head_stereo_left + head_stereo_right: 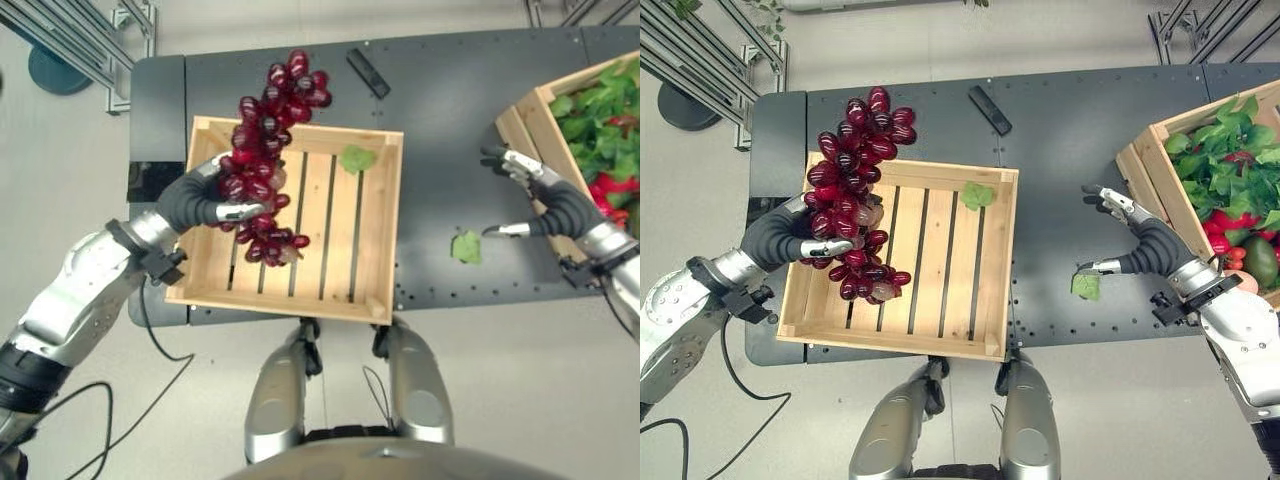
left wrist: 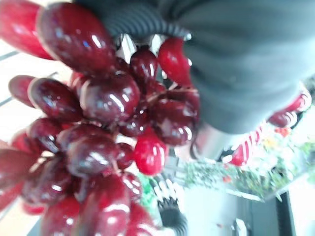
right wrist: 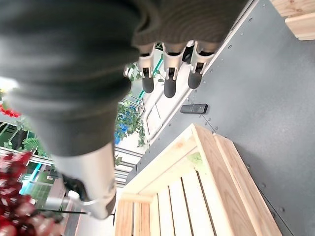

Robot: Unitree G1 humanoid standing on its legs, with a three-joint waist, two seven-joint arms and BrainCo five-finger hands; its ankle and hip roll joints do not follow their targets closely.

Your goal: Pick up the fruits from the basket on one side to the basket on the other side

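A large bunch of dark red grapes (image 1: pixel 268 150) hangs over the left part of a light wooden slatted crate (image 1: pixel 340 250), its top reaching past the crate's far rim. My left hand (image 1: pixel 205 200) is shut on the bunch from the left side; the grapes (image 2: pixel 108 128) crowd the left wrist view. A single green leaf (image 1: pixel 357 158) lies in the crate's far right corner. My right hand (image 1: pixel 1130 240) hovers open above the dark table, between the crate and a second wooden crate (image 1: pixel 1160 160) at the right that holds leaves and fruit.
A loose green leaf (image 1: pixel 1086 285) lies on the dark table (image 1: pixel 1060 180) under my right hand. A black remote-like bar (image 1: pixel 990 109) rests near the table's far edge. Metal frame legs (image 1: pixel 90 50) stand on the floor at the far left.
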